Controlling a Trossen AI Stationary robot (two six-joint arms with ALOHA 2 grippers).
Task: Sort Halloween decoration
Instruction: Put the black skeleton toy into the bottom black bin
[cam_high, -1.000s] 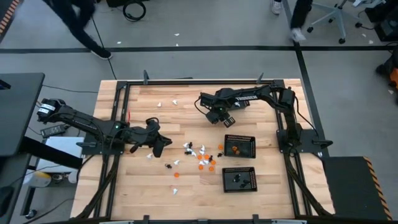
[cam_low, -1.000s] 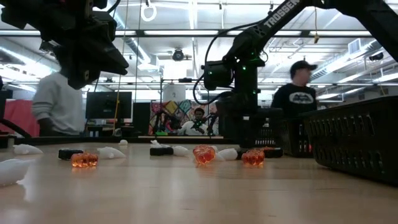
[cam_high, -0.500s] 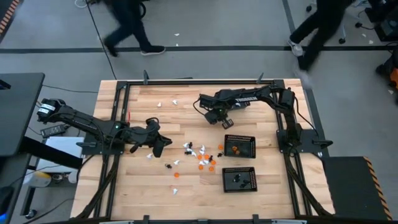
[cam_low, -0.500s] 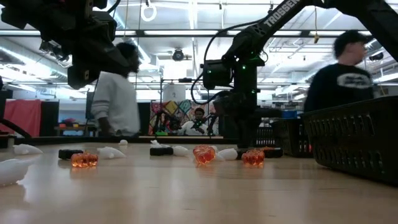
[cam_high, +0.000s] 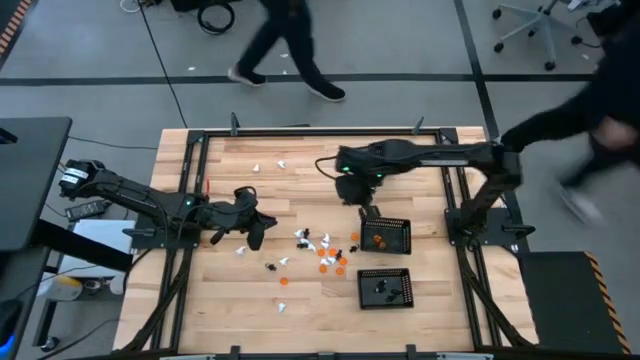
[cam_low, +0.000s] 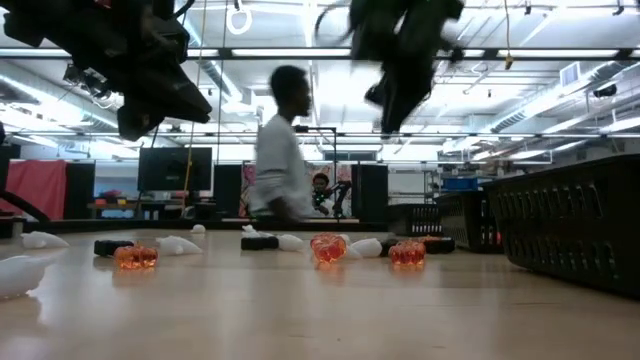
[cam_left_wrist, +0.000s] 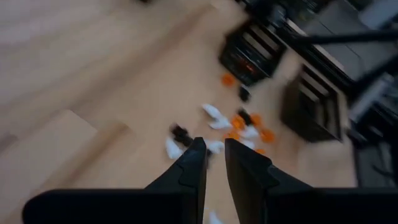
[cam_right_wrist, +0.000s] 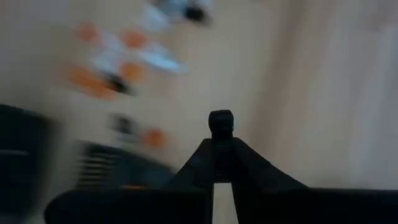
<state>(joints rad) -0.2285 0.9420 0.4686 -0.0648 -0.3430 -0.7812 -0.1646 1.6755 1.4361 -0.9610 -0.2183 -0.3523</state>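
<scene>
Your right gripper is hovering just beside the upper mesh tray, fingers pinching a small black figure; most figures are lying beside that tray; keep it clamped until you're over the tray holding black ones; left gripper is waiting, fingers slightly apart.

one camera looks straight down on the table; one skims level across it; both share the figures.

White, orange, black figures
</scene>
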